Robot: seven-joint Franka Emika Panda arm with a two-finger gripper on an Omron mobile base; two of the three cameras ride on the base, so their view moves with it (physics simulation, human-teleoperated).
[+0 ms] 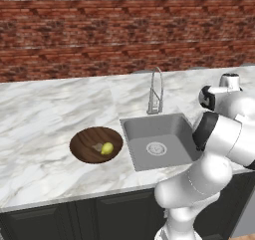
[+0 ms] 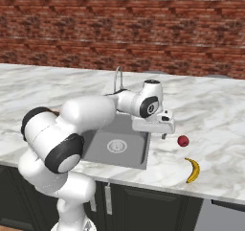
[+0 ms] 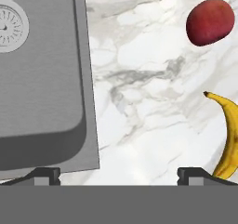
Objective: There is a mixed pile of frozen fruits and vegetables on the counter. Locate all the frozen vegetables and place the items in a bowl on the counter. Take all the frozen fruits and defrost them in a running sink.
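Hand view: hand (image 3: 118,174) is held with fingers spread wide, empty, above desk (image 3: 139,79); sink (image 3: 42,79) beside; banana (image 3: 228,139) and red fruit (image 3: 210,22) near.

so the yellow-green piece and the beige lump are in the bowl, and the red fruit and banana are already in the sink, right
Not quite. The yellow-green piece and beige lump are in the bowl, but the red fruit and banana lie on the counter beside the sink, not in it, as the right base view shows.
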